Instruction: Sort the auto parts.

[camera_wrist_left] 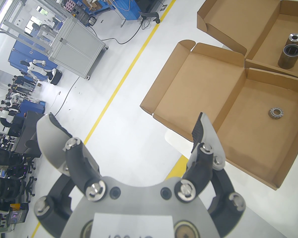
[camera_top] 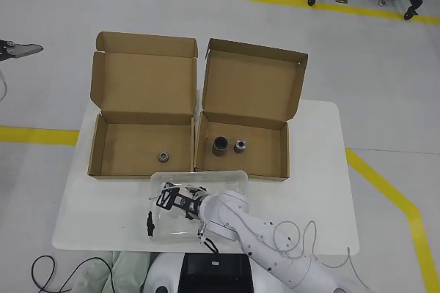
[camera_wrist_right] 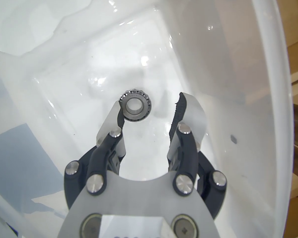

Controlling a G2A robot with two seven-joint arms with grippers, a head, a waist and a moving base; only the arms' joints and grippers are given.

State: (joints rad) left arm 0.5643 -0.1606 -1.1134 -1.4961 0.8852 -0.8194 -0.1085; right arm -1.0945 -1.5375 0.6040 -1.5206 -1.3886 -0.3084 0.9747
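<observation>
My right gripper (camera_wrist_right: pixel 150 107) is open low inside a clear plastic bin (camera_wrist_right: pixel 238 80), and a small steel bearing (camera_wrist_right: pixel 135 105) lies on the bin floor against one fingertip (camera_wrist_right: pixel 118 115). In the top view this gripper (camera_top: pixel 161 206) is in the bin (camera_top: pixel 198 174) at the table's front. The left cardboard box (camera_top: pixel 132 170) holds one bearing (camera_top: pixel 163 156). The right box (camera_top: pixel 271 172) holds a dark sleeve (camera_top: pixel 220 145) and a small metal part (camera_top: pixel 240 146). My left gripper (camera_wrist_left: pixel 125 125) is open and empty, off the table to the far left (camera_top: pixel 31 50).
Both boxes stand side by side at the back of the white table (camera_top: pixel 315 190) with their lids (camera_top: pixel 143 73) folded back. Bare tabletop lies to the right of the bin. Yellow floor lines (camera_top: pixel 29 135) run around the table.
</observation>
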